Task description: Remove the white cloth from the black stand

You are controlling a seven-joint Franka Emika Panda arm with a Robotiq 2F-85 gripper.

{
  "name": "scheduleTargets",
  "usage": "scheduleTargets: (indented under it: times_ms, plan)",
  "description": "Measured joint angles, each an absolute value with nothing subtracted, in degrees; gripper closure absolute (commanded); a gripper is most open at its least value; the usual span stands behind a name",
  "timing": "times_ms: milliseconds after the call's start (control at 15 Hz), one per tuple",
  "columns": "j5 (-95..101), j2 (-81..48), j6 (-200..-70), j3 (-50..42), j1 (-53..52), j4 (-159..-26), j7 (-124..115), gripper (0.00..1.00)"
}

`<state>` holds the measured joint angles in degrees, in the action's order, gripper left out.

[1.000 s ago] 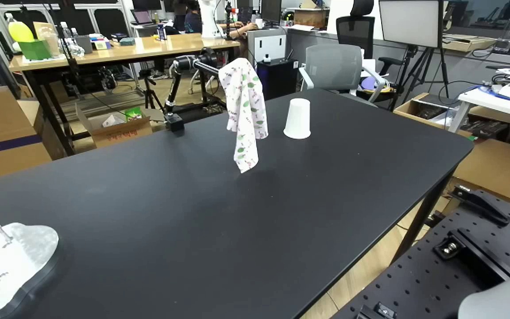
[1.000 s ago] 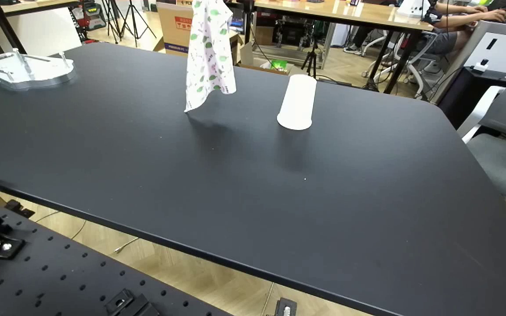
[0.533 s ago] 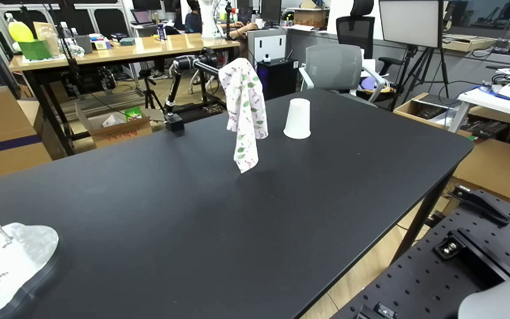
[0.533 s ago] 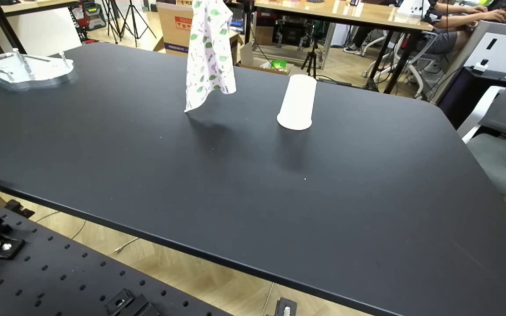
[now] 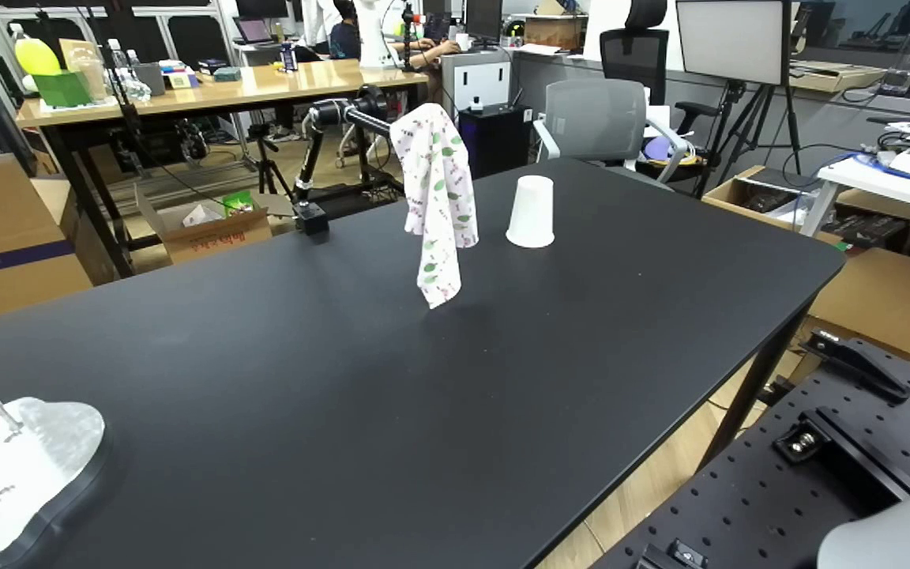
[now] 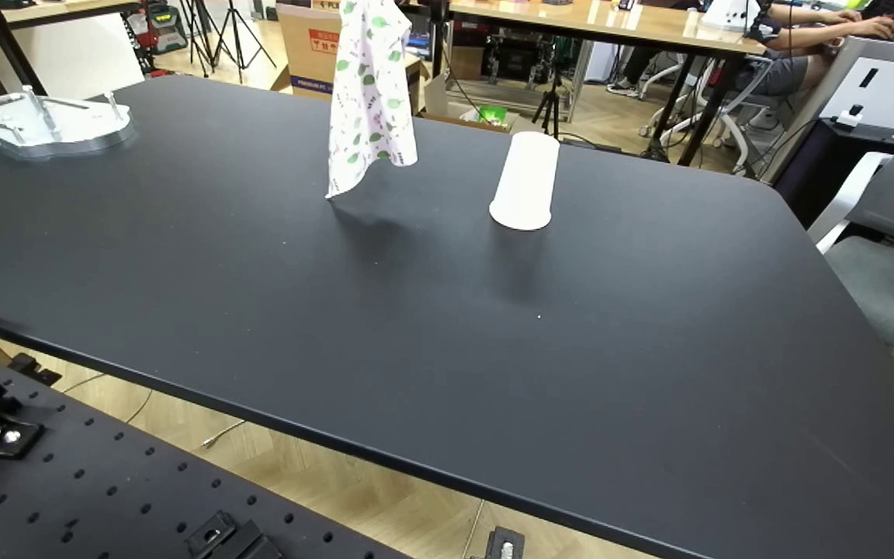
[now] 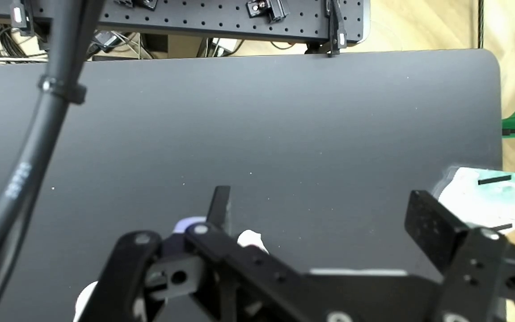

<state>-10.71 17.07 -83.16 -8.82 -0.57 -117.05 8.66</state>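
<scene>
Jaws, two, sit apart; one cloth hangs from one black stand.

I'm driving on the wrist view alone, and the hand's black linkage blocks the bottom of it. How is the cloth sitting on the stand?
Observer: In an exterior view, the white cloth hangs in loose folds over the outer end of the black stand, hiding that end.
Operator: Good. Is anything standing near it that I might knock?
Observer: Yes, a white cup, wide end down; in both exterior views a gap shows between it and the cloth.
</scene>
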Motion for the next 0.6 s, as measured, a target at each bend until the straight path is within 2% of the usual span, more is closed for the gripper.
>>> scheduleTargets:
  times_ms: [133,400,600]
  plan:
    - [-9.6,16.5,-86.3,-8.4,-0.4,-117.1,8.7,0.00]
    - [-4.0,9.6,-106.2,-6.5,0.8,-117.2,7.6,0.00]
    - [-3.0,5.5,-113.9,-6.4,2.1,-117.1,6.1,0.00]
